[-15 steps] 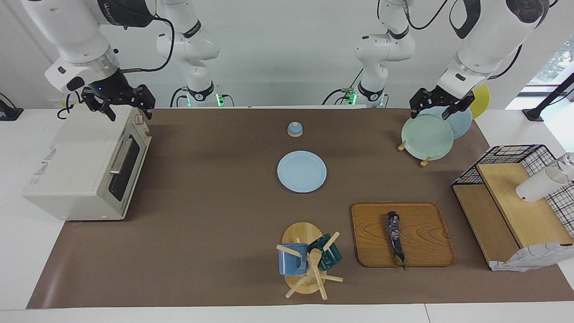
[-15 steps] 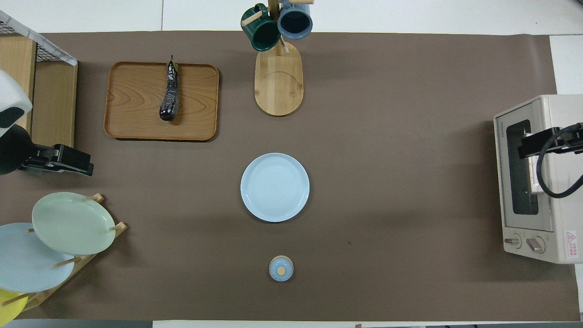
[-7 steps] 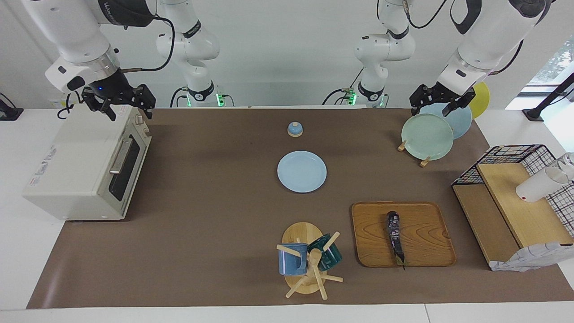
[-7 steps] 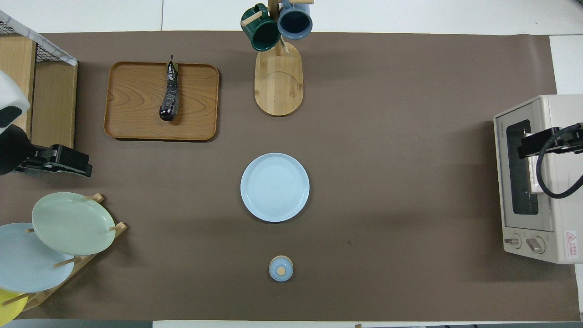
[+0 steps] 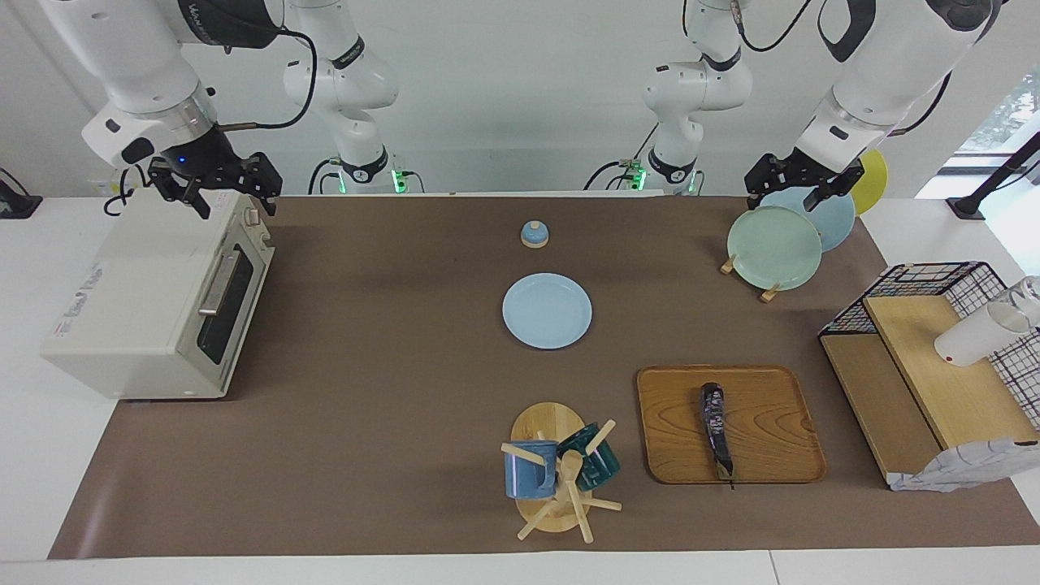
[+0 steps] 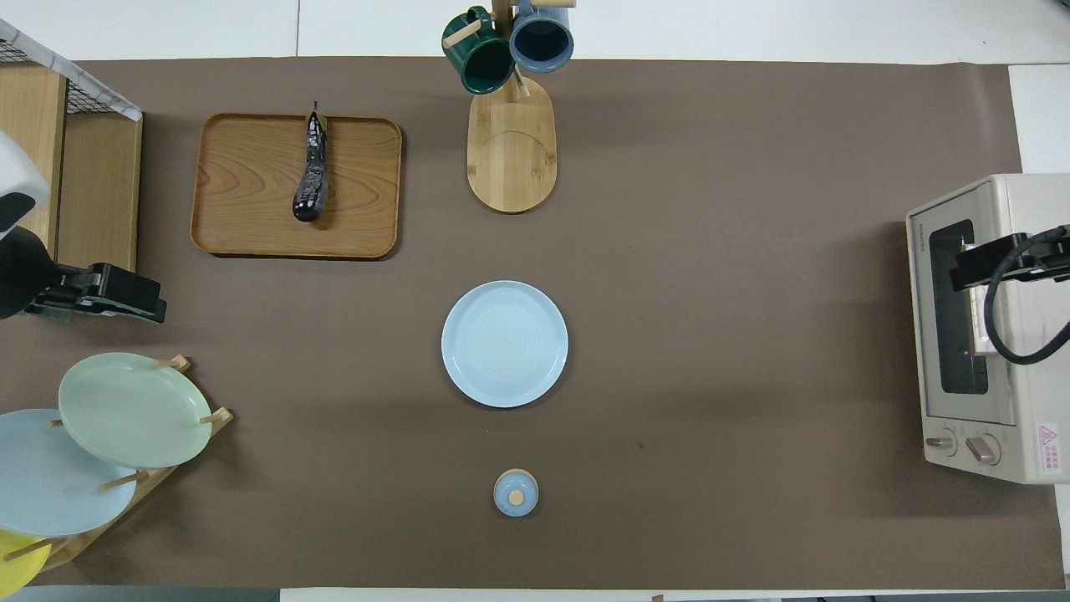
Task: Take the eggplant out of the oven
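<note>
The dark purple eggplant (image 5: 715, 429) (image 6: 311, 171) lies crosswise on a wooden tray (image 5: 772, 390) (image 6: 251, 209), farther from the robots than the blue plate and toward the left arm's end. At the right arm's end stands the off-white oven (image 5: 154, 301) (image 6: 986, 334), its glass door shut. My right gripper (image 5: 231, 195) (image 6: 970, 267) hangs open over the oven's top, holding nothing. My left gripper (image 5: 784, 199) (image 6: 134, 301) is open and empty, up in the air over the plate rack.
A light blue plate (image 5: 547, 310) sits mid-table, with a small blue lid (image 5: 534, 234) nearer to the robots. A mug tree (image 5: 561, 471) stands beside the tray. A plate rack (image 5: 776, 248) and a wire-and-wood shelf (image 5: 934, 374) fill the left arm's end.
The left gripper has hardly moved over the plate rack. The right arm, the eggplant and the oven have not moved.
</note>
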